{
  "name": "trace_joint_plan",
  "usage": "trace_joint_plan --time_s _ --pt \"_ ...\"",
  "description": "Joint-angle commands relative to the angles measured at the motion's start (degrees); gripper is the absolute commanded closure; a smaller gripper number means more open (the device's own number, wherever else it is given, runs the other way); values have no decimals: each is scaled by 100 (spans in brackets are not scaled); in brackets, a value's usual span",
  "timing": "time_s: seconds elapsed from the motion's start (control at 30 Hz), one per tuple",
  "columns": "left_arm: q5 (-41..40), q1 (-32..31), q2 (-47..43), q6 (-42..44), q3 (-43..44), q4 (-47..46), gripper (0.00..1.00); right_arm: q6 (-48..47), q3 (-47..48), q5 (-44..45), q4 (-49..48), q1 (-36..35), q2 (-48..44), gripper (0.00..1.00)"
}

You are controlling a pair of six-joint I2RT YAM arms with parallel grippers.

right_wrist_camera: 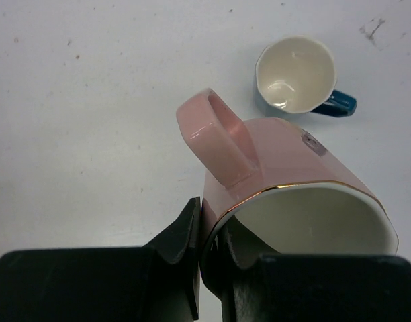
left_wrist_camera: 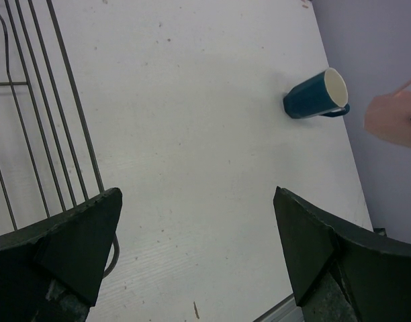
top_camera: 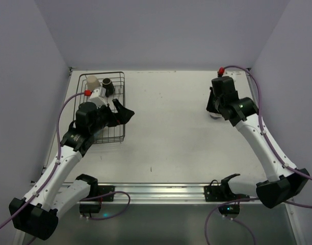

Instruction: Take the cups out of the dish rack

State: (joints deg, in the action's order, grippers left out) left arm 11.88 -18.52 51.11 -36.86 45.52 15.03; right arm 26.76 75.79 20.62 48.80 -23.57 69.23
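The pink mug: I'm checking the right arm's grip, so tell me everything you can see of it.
The pink mug looks like glossy ceramic, pink outside, cream inside, with a thin gold line along its faceted rim. Its loop handle stands on the wall facing the camera, and a small dark mark sits on that wall. It is tilted, mouth toward the gripper. The right gripper pinches its rim, one finger inside and one outside. It is clear of the table.

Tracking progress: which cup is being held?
The pink cup, its rim pinched by the right end effector; the teal cup stands free on the table.
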Motion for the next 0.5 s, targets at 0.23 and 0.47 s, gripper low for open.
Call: trace_joint_plan --time_s 0.23,0.47 --pt "139 -28 39 30 -148 -263 2 -927 2598 460 859 669 2004 100" --pt "245 -28 197 39 -192 -422 2 -1094 3600 286 1246 924 2779 100"
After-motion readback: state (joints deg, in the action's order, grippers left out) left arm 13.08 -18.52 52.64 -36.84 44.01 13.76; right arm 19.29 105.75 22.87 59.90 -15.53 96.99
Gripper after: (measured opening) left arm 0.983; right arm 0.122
